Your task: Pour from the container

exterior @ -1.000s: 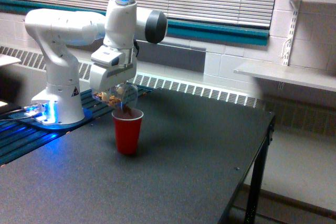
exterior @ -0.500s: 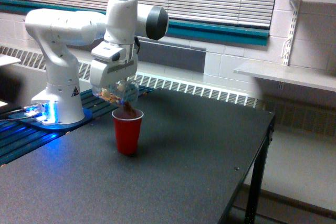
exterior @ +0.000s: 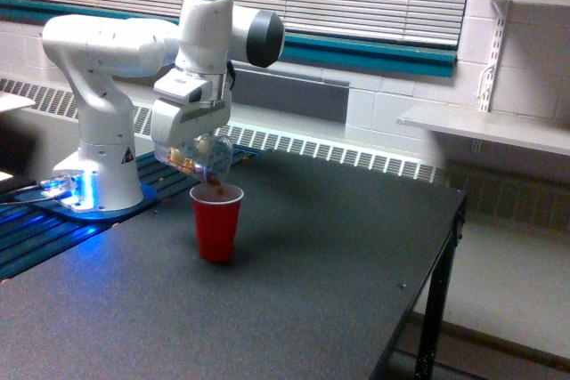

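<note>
The container (exterior: 207, 157), a small clear plastic cup with brown bits inside, is tipped steeply with its mouth down toward the exterior view's right. My gripper (exterior: 191, 150) is shut on it, just above the rim of a red cup (exterior: 216, 222) standing upright on the dark table (exterior: 294, 282). Brown bits (exterior: 216, 189) fall from the container's mouth into the red cup.
The arm's white base (exterior: 96, 175) stands on a blue-lit plate at the table's far left. A radiator grille and window blinds run along the wall behind. A white shelf (exterior: 485, 126) juts out at the exterior view's right, past the table's edge.
The container has tipped further over the red cup, and the gripper has risen slightly. More brown bits have gone into the red cup.
</note>
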Controlling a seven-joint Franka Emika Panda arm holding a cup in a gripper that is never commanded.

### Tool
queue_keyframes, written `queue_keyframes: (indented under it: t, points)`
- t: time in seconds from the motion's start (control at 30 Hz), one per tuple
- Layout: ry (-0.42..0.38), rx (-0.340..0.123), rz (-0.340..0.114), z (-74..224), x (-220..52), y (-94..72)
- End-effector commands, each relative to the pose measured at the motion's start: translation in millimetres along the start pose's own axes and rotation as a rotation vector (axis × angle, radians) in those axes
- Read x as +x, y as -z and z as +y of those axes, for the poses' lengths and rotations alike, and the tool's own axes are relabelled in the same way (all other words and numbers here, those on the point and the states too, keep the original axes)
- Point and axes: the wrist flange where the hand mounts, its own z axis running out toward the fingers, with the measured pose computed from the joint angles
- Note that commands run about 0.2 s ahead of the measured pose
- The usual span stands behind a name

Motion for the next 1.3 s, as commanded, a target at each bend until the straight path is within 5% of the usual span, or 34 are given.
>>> queue_keyframes:
  t: [0.03, 0.97, 1.3]
  points:
    - [0.005, -0.012, 0.032, 2, 2, 7.8]
    - [0.023, -0.065, 0.013, 6, 5, -7.8]
    - [0.032, -0.060, 0.029, -1, 11, -1.8]
